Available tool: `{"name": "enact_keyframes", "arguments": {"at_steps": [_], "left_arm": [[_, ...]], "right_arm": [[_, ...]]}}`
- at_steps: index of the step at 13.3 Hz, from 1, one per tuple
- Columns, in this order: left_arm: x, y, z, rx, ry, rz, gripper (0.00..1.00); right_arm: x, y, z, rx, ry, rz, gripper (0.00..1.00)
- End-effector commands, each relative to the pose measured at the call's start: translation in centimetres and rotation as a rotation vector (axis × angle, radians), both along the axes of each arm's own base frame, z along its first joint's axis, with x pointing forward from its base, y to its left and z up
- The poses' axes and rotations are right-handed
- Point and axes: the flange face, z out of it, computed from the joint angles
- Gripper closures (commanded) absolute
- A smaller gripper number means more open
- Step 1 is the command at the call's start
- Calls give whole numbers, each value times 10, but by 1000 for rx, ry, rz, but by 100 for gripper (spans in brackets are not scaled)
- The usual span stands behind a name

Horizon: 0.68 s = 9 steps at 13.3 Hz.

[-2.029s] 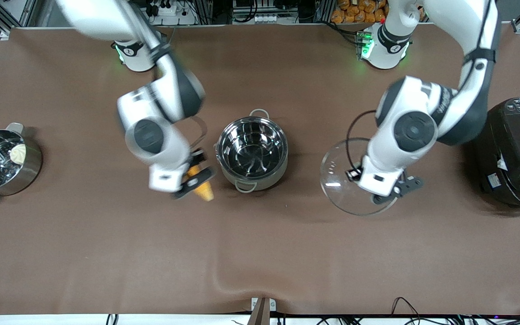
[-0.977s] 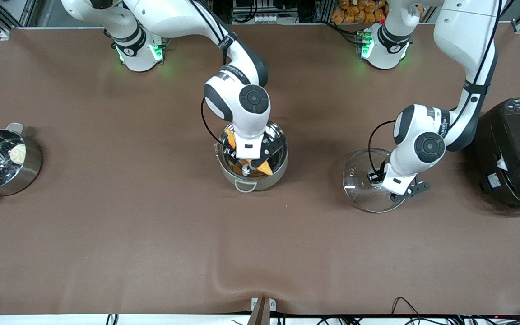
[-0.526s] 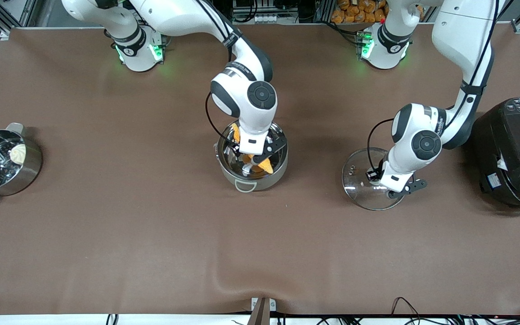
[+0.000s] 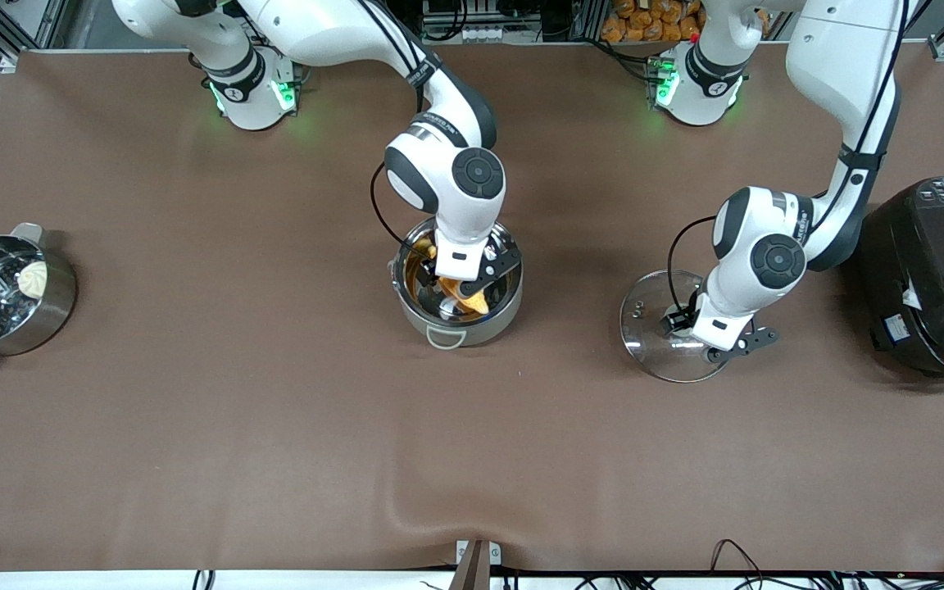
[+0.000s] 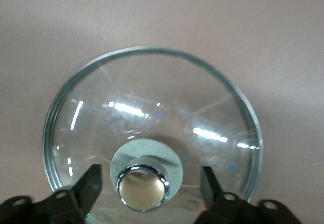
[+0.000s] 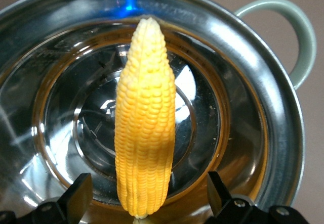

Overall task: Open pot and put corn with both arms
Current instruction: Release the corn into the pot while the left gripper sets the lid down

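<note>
The steel pot [image 4: 472, 332] stands open mid-table. The yellow-orange corn [image 4: 474, 303] lies inside it and fills the right wrist view [image 6: 146, 133], over the pot's bottom and inside its rim [image 6: 273, 97]. My right gripper [image 4: 464, 288] hangs in the pot's mouth, open [image 6: 149, 193], with a finger on each side of the corn and clear of it. The glass lid [image 4: 644, 328] lies flat on the table beside the pot, toward the left arm's end. My left gripper [image 4: 705, 332] is open over it [image 5: 151, 188], with its fingers apart from the tan knob [image 5: 143, 186].
A steel steamer pot with a white bun [image 4: 5, 295] stands at the right arm's end of the table. A large black cooker [image 4: 939, 270] stands at the left arm's end, close to the left arm. The brown cloth has a wrinkle [image 4: 423, 508] near the front edge.
The right arm carried the corn from beside the pot into it, and the corn now sits lower inside. The left arm lowered the lid onto the table.
</note>
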Motion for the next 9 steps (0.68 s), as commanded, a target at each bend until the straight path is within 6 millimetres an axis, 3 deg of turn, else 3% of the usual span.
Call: {"name": "enact_keyframes", "arguments": {"at_steps": [1, 2, 5, 7, 9], "left_arm": [[11, 0, 41, -5, -64, -19, 0], [13, -2, 54, -6, -81, -23, 0], [23, 7, 120, -4, -142, -53, 0], [34, 16, 157, 10, -118, -79, 0], [37, 23, 190, 21, -75, -147, 0]], "right_arm": [[9, -9, 15, -8, -14, -37, 0], [9, -14, 31, -18, -6, -51, 0], [35, -55, 71, -30, -1, -132, 0], [59, -91, 100, -8, -13, -185, 0], [81, -140, 124, -17, 0, -260, 0]]}}
